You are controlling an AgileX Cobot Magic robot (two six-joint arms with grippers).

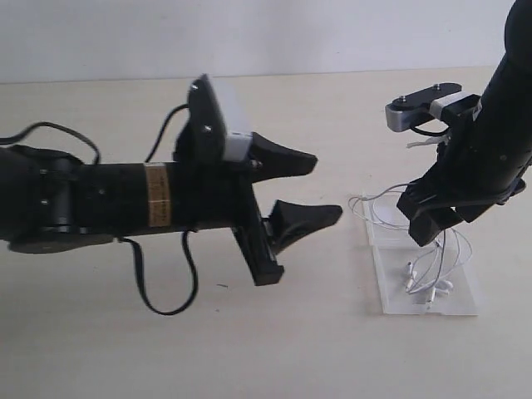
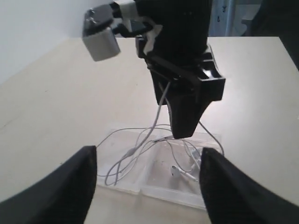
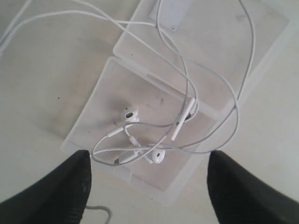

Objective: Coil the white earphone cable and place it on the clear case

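Note:
The clear case (image 1: 389,283) lies open and flat on the table at the right, with its white sticker (image 3: 172,11) on one half. The white earphone cable (image 1: 432,278) lies in loose loops across both halves, some loops spilling past the case's edge. Both earbuds (image 3: 131,114) and the inline remote (image 3: 183,120) rest on one half. My right gripper (image 1: 428,231) hovers open just above the case, nothing between its fingers (image 3: 65,186). One strand (image 2: 159,109) rises toward its body. My left gripper (image 1: 322,189) is open in mid-air, left of the case.
The beige table (image 1: 100,349) carries nothing else near the case. A pale wall (image 1: 249,33) runs along the table's far edge. My left arm's black cables (image 1: 166,299) hang in loops below it.

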